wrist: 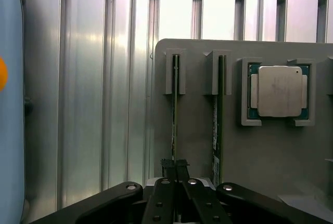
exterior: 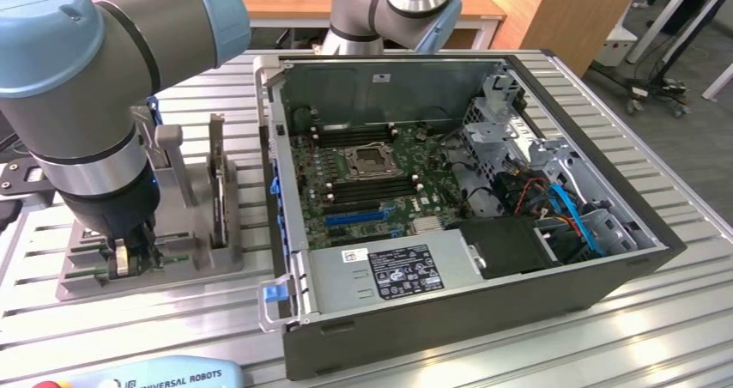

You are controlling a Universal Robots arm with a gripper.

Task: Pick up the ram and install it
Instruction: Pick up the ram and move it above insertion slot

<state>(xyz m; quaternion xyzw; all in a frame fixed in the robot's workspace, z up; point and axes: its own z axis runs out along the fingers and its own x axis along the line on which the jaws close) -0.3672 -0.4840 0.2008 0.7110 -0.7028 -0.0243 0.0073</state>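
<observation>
The open computer case (exterior: 481,315) sits on the slatted metal table (exterior: 641,336), with the grey holder (wrist: 195,135) beside it at the exterior view's left. The gripper (wrist: 174,168) is clamped on the ram (wrist: 175,104), which stands edgewise in its holder slot. A second stick (wrist: 219,109) stands just beside it, and past that sits the processor (wrist: 280,91).

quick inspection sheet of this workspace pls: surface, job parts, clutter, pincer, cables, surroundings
surface: ribbed aluminium table
job's things: thin green ram stick standing on edge in grey plastic holder tray, second green stick beside it; open black computer case with green motherboard
clutter: square silver processor chip in the tray; light blue teach pendant on the table
grippers: black pincer shut on the thin green ram stick's middle
cables: blue cables inside the case
surroundings: wooden desk behind the table
</observation>
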